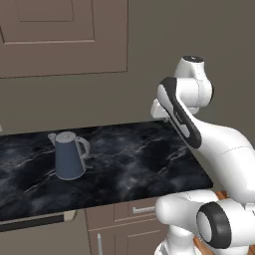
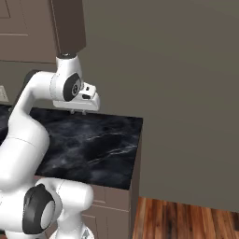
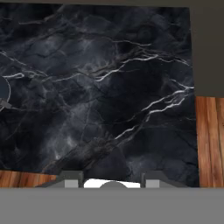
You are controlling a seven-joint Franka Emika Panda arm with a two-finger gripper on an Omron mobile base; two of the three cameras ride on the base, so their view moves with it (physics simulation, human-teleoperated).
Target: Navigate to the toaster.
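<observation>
The white arm's two-finger gripper [image 2: 78,111] hangs above the black marble counter with white veining [image 1: 144,164], pointing straight down at the stone. In the hand view the two small dark finger tips [image 3: 72,178] stand well apart, with nothing between them, and the slab spreads out beneath them.

A blue-grey kettle with a curved handle and a small spout [image 1: 68,155] stands upright on the left part of the counter, well apart from the gripper. Its rounded edge [image 3: 3,92] sits at the left border of the hand view.

Brown panelled wall cabinets [image 1: 60,35] hang above the counter, and brown drawers with a pale metal handle [image 1: 130,211] sit below its front edge. To the right the counter ends against a plain grey-brown wall [image 2: 186,93], and reddish wooden floorboards [image 2: 186,217] lie beyond it.

The toaster's place cannot be told from these views.
</observation>
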